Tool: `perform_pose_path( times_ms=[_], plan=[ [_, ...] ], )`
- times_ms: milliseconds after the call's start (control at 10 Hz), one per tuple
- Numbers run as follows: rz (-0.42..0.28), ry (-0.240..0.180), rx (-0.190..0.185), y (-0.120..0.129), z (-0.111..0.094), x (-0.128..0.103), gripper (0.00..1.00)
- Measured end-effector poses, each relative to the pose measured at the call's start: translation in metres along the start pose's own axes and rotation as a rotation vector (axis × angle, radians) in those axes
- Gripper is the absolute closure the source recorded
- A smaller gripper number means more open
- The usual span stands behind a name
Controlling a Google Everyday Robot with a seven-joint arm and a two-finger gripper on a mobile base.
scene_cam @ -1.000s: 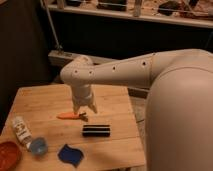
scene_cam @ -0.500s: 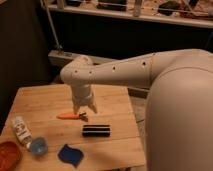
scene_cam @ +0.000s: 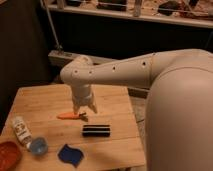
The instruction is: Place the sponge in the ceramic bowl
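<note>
The dark blue wavy sponge [scene_cam: 69, 154] lies flat near the table's front edge. The orange-red ceramic bowl [scene_cam: 8, 154] sits at the front left corner, partly cut off by the frame. My gripper [scene_cam: 83, 110] hangs from the white arm over the middle of the wooden table [scene_cam: 45, 100], well behind and slightly right of the sponge, just above an orange carrot-like item [scene_cam: 68, 116]. It touches neither sponge nor bowl.
A small light-blue cup [scene_cam: 38, 145] stands between bowl and sponge. A white bottle [scene_cam: 20, 130] lies at the left edge. A black rectangular bar [scene_cam: 96, 131] rests right of centre. My bulky white arm [scene_cam: 165, 90] fills the right side.
</note>
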Motion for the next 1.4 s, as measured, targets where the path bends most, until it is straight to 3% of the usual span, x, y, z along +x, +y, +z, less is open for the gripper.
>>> perform_pose_path(
  times_ms=[500, 700, 900, 1200, 1400],
  plan=[
    [-0.020, -0.013, 0.003, 0.001, -0.002, 0.000, 0.35],
    [-0.144, -0.076, -0.007, 0.021, -0.015, 0.007, 0.35],
    [-0.278, -0.123, 0.007, 0.043, -0.030, 0.026, 0.35],
    [-0.505, -0.158, 0.049, 0.067, -0.046, 0.071, 0.35],
    [-0.623, -0.176, 0.063, 0.069, -0.046, 0.090, 0.35]
  ],
)
